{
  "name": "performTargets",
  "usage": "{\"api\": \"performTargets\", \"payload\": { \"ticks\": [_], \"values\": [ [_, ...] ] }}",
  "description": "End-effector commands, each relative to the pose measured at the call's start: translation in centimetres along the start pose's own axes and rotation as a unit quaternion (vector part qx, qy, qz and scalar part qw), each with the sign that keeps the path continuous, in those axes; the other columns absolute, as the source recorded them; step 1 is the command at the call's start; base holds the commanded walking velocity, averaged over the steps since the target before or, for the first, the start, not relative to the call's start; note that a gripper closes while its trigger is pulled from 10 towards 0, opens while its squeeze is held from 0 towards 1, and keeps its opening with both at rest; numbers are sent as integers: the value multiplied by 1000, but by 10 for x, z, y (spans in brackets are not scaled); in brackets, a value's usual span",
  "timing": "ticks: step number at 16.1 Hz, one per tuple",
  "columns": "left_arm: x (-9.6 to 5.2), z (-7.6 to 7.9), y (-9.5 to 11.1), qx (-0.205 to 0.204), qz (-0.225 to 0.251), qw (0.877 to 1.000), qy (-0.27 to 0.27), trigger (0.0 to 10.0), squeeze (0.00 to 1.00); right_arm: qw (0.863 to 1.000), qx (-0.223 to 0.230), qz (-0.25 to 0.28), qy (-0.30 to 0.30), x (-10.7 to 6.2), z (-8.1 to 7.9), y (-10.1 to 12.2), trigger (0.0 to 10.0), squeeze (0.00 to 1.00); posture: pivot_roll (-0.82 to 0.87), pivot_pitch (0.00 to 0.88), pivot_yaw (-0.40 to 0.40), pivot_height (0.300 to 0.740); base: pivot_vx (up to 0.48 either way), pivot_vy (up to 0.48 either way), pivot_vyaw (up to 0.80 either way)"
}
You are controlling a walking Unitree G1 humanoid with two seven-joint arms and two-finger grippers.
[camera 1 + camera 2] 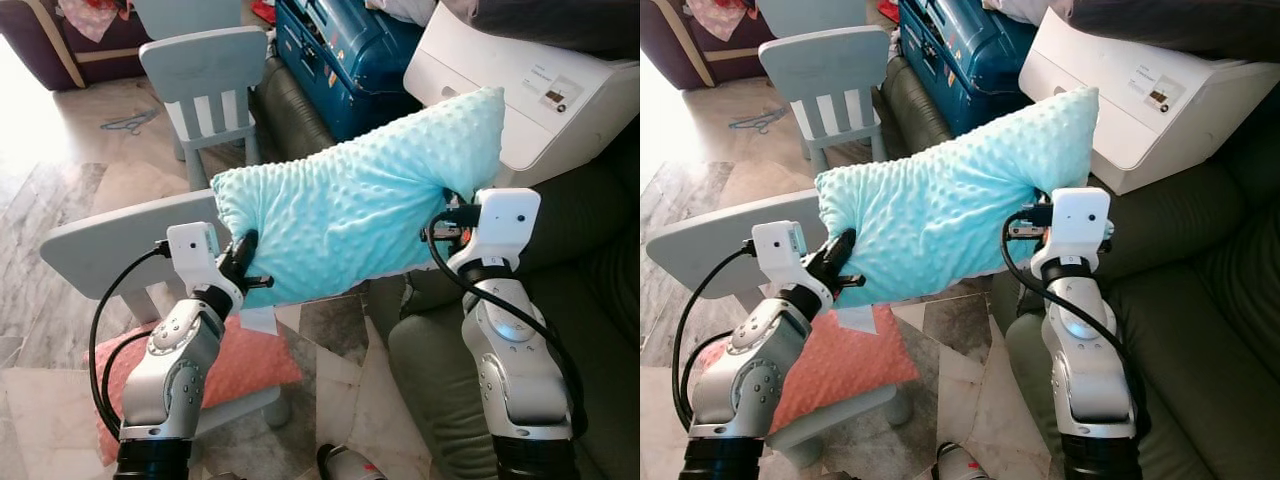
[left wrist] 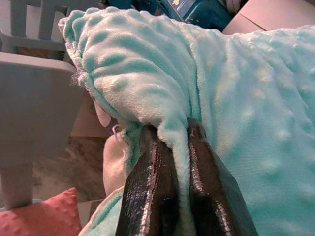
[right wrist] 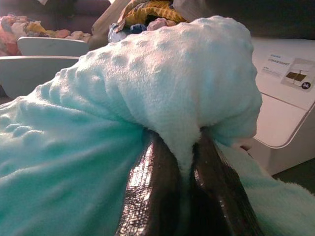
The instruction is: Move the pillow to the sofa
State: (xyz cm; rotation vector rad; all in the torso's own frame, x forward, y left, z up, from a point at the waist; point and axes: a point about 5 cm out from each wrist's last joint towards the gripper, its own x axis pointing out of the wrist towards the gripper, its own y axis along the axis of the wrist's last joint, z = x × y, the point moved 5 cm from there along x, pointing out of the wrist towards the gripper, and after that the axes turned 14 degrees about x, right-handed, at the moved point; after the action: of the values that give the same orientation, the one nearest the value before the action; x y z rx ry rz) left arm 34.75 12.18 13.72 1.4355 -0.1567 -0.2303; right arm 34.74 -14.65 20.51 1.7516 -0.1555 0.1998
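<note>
You've got two silver jointed arms, white boxy wrist modules. Black cables loop off each wrist. Glossy black fingers (image 2: 150, 196)

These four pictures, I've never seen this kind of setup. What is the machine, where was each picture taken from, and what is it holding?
It is a robot with two silver arms, each ending in a tool of two black fingers. The two wide pictures come from the camera eyes in its head, looking down at its own arms. The two close pictures come from cameras on its wrists, looking along the fingers.

Both tools are holding one mint-green dotted pillow up in the air: the left tool pinches its lower left edge, the right tool a fold at its right end. Below are a grey child's chair, a coral cushion and, on the right, the dark green sofa with a white storage box on it.
</note>
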Motion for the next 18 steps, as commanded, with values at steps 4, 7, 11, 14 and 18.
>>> {"api": "performTargets", "payload": {
  "ticks": [4,7,11,14,18],
  "values": [
    [0,6,1,1,-1,1000,-10,10000,0,1000,2,14,9,-1,-4,7,10000,0,-126,199,-53,740,0,0,-400],
    [-1,5,1,-2,-1,1000,-9,10000,0,1000,1,15,12,-2,-5,7,10000,0,-127,201,-53,740,0,0,0],
    [-1,7,1,-4,-1,1000,-14,10000,0,1000,0,15,14,-2,-5,7,10000,0,-130,202,-54,740,0,0,0],
    [-1,9,2,-8,1,1000,-19,10000,0,1000,-2,14,14,-2,-5,7,10000,0,-130,202,-55,740,0,0,0],
    [0,10,3,-12,2,1000,-22,10000,0,1000,-2,14,13,-2,-5,6,10000,0,-131,203,-53,740,-251,0,0]
  ]
}}
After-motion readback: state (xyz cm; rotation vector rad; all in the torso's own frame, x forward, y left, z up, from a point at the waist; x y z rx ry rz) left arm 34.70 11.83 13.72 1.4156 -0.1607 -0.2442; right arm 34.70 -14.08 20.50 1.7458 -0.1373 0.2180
